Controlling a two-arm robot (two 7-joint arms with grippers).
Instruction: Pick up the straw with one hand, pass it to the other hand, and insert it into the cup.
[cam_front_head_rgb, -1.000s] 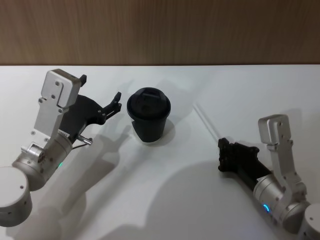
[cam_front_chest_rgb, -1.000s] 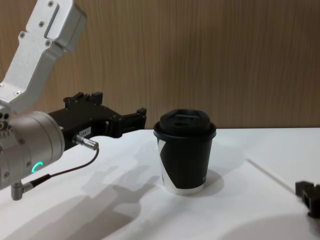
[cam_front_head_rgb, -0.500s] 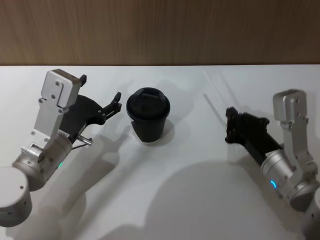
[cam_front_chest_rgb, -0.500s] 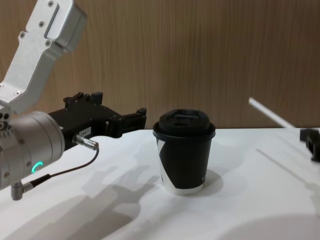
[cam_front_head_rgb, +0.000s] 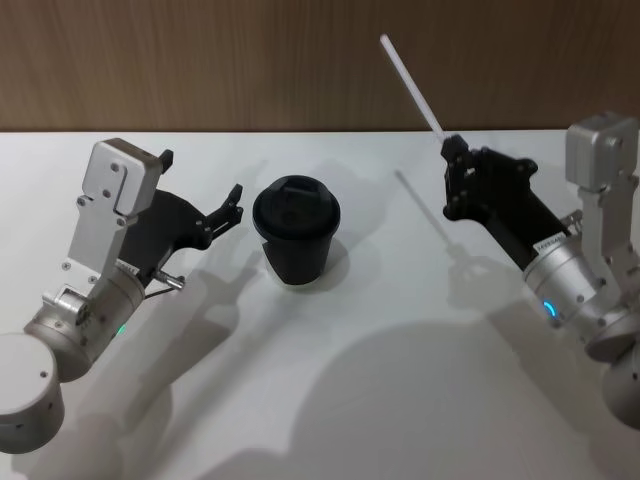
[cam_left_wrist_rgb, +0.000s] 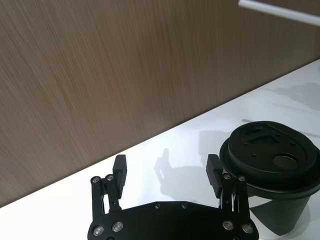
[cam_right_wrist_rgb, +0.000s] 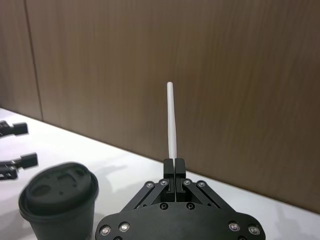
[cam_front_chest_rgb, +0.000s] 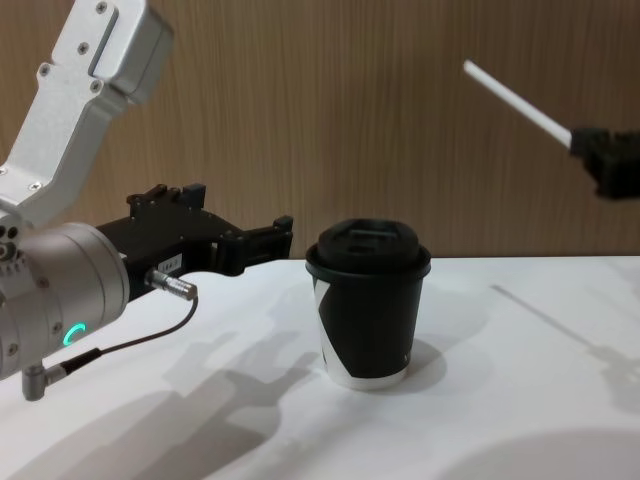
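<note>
— Head view, right half of the frame: what do we record for the right gripper (cam_front_head_rgb: 446, 146)?

— We record it raised above the table (cam_front_head_rgb: 330, 400), in the upper right of the frame. Its fingers are pressed together on the lower end of the straw (cam_front_head_rgb: 411, 87). The right wrist view confirms this: the two fingers meet with the straw pinched between them.

— And how does the straw lie?

— Clear of the table, held in the air. It slants from the fingers up toward the upper middle of the frame, with its free end seen against the wood wall (cam_front_head_rgb: 200, 60). In the chest view it runs from the upper right edge up and leftward. There it sits higher than the cup (cam_front_head_rgb: 296, 235) and to the right of it, and touches nothing but the gripper.

— Condition of the cup?

— Upright on the table at the centre of the frame, with its lid on. In the chest view we note a white patch on its side.

— Left gripper (cam_front_head_rgb: 203, 175)?

— In the left half of the frame, just beside the cup and apart from it. In the chest view it is held off the table at about lid height. Its fingers are spread wide with nothing between them, and the tips point toward the cup. We also note a thin black cable (cam_front_chest_rgb: 130, 345) hanging under that arm.
</note>
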